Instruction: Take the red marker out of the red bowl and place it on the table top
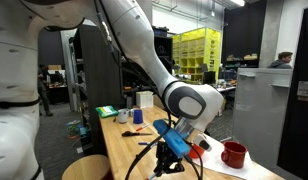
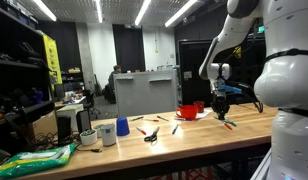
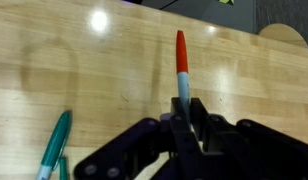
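Red marker (image 3: pixel 180 55) upright at centre of the wrist view, red end toward the top of the frame, pale lower barrel pinched between the fingers of the gripper (image 3: pixel 184 118) at lower centre. Behind it, light-wood table top (image 3: pixel 104 80) across most of the frame. At lower left, teal marker (image 3: pixel 54 143) lying flat, well apart from the pincer.

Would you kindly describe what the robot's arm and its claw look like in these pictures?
The arm is glossy white, built from rounded, tubular segments, with a grey joint cap edged by a dark ring. A bright blue piece sits at the wrist. In the wrist view, the claw is matte black and blocky, with two narrow fingers.
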`<state>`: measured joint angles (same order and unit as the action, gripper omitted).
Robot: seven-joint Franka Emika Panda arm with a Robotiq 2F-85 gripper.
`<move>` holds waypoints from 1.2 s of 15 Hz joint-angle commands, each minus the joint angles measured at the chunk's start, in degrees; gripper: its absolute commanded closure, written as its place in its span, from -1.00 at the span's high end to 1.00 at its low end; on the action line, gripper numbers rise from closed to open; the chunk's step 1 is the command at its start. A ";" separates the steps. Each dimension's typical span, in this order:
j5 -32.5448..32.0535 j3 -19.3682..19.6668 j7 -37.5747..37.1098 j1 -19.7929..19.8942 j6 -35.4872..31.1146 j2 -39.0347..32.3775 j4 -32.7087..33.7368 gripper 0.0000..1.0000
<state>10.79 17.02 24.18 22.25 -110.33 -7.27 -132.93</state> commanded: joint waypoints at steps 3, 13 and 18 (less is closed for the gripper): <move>-1.16 -0.79 -0.79 -2.53 -2.52 4.93 -0.94 0.20; -19.65 -1.80 -15.00 -5.88 -9.85 16.51 -4.64 0.38; -18.58 -1.53 -12.39 -6.69 -4.98 16.05 -1.58 0.60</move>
<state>-7.74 15.15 11.83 15.88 -115.44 8.80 -134.62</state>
